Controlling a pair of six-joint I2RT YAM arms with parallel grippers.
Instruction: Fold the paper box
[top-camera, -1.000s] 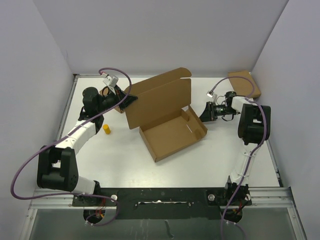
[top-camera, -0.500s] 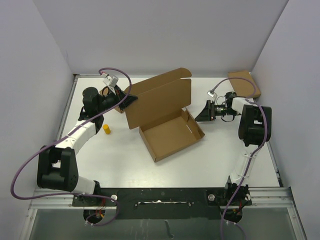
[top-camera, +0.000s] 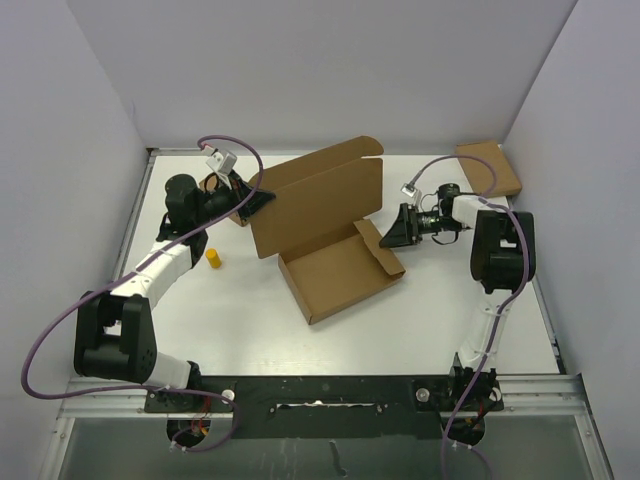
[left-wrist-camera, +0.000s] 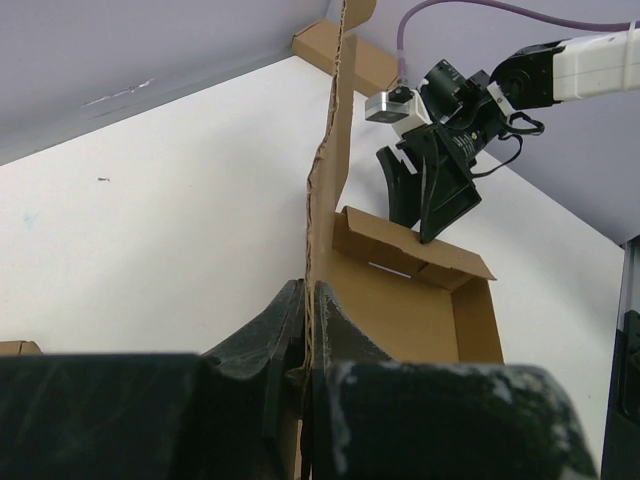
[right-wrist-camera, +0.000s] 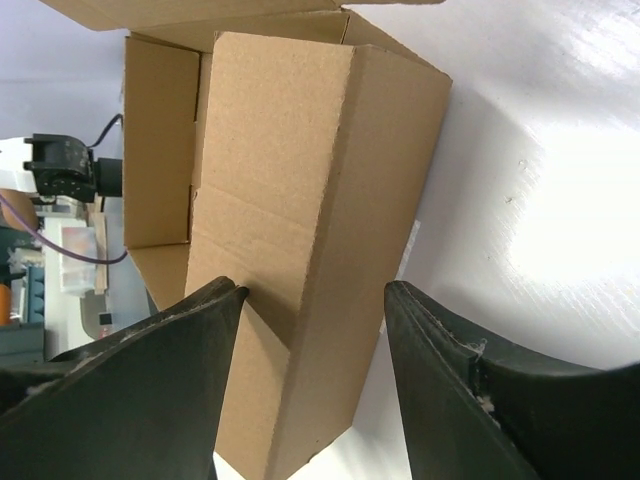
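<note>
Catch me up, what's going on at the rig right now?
Both arms are working on the paper box. The left gripper is shut on the edge of the lid panel, holding it upright. The right gripper is open, its fingers straddling the side flap at the right end of the tray. The tray lies open, the lid not yet folded down.

A small yellow object (top-camera: 213, 258) sits on the white table (top-camera: 420, 330), toward its left side. A flat brown cardboard box (top-camera: 490, 167) lies in the far right corner, close to the grey walls (top-camera: 320, 70). A second small brown box (top-camera: 210, 184) sits at the far left, mostly hidden. A black rail (top-camera: 330, 392) runs along the table's near edge.
</note>
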